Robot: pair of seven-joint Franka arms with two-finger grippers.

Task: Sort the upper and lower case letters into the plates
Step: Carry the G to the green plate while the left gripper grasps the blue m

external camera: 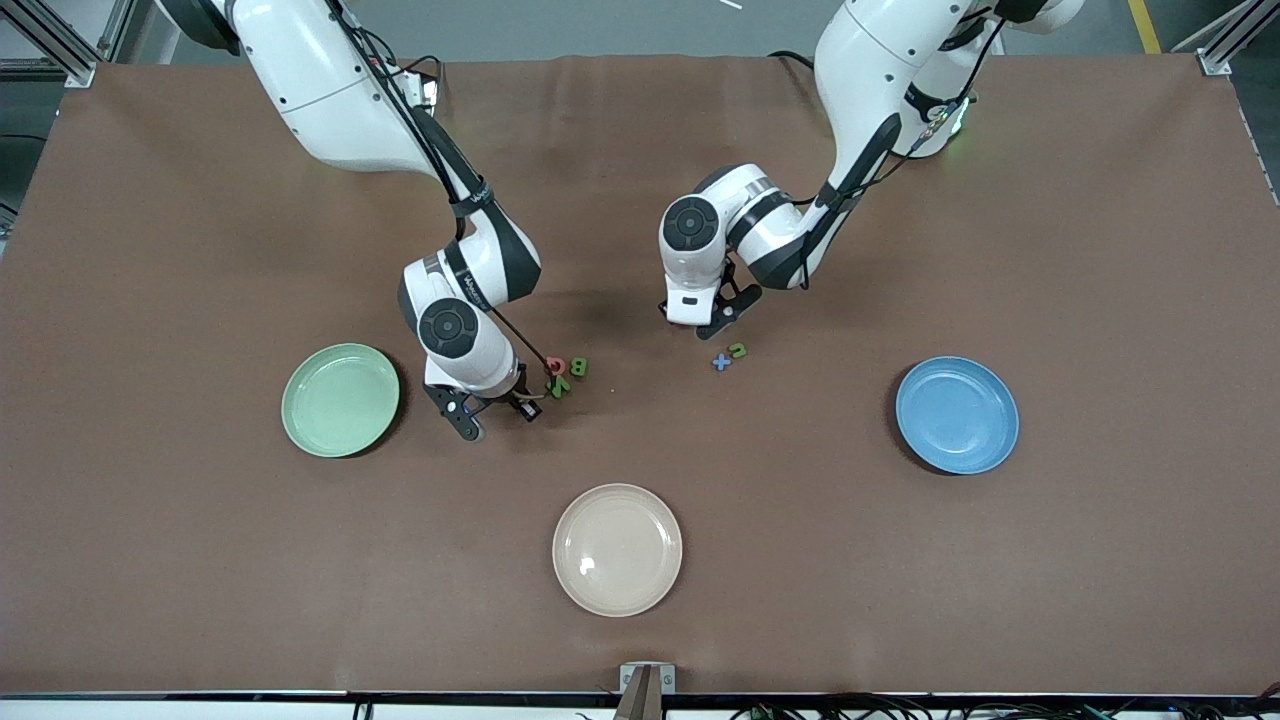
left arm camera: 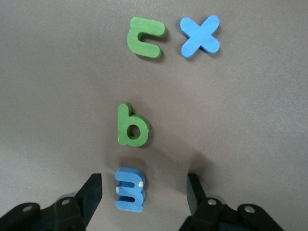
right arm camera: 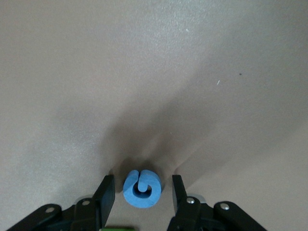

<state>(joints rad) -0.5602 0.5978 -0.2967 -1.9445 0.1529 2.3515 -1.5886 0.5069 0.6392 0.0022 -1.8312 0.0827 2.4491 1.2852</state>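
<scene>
From the front I see the mint green plate (external camera: pixel 340 400) toward the right arm's end and the blue plate (external camera: pixel 957 414) toward the left arm's, both empty. Left wrist: my left gripper (left arm camera: pixel 143 196) stands wide around a blue letter E (left arm camera: pixel 130 189), not touching. Right wrist: my right gripper (right arm camera: pixel 142 192) straddles a blue rounded letter (right arm camera: pixel 142 188) with small gaps.

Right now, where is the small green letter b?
In the left wrist view the green letter b lies flat on the table, between the blue letter at the left gripper and the green n.
</scene>
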